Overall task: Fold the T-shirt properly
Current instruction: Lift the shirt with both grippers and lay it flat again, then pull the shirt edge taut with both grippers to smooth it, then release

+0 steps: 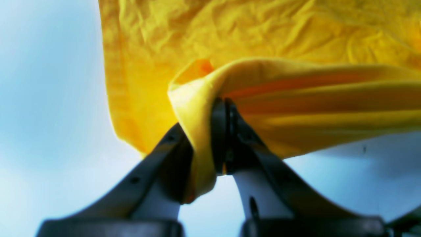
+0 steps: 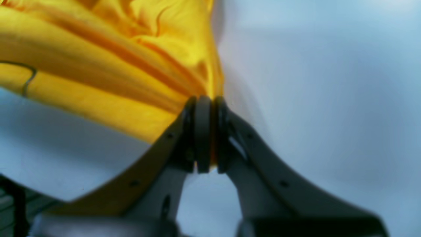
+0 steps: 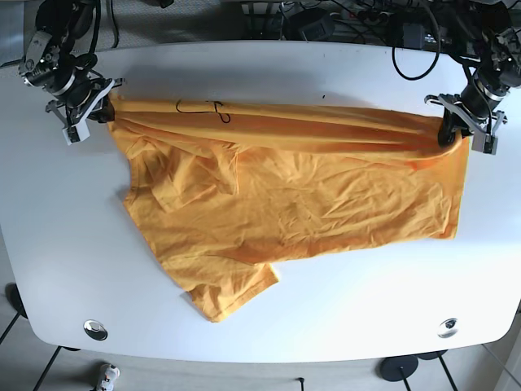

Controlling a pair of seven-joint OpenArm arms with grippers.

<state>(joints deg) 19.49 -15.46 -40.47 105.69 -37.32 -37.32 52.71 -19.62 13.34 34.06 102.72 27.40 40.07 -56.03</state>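
Note:
A yellow-orange T-shirt lies spread and wrinkled on the white table, one sleeve reaching toward the near edge. Its far edge is stretched taut between both arms. At the right in the base view, my left gripper is shut on a bunched corner of the T-shirt; the wrist view shows fabric pinched at the left gripper and draped over one finger. At the far left, my right gripper is shut on the other corner, with cloth squeezed between the pads of the right gripper.
Cables and black equipment lie beyond the table's far edge. Two round metal fittings sit near the front corners. Bare white tabletop surrounds the shirt at left, right and front.

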